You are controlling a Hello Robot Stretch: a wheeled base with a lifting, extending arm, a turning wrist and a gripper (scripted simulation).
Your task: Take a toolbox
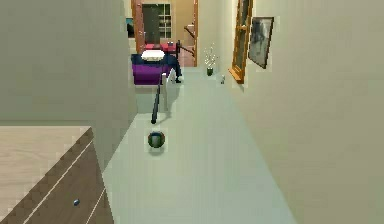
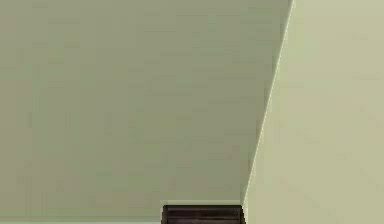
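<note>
Down the hall (image 1: 205,170) at 12 o'clock sit a dark ball (image 1: 156,140) and purple furniture (image 1: 150,70); toolbox seemingly not yet found, gripper's state I cannot tell.

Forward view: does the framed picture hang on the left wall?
No, the picture hangs on the wall at the forward view's right, beside a gold frame.
</note>
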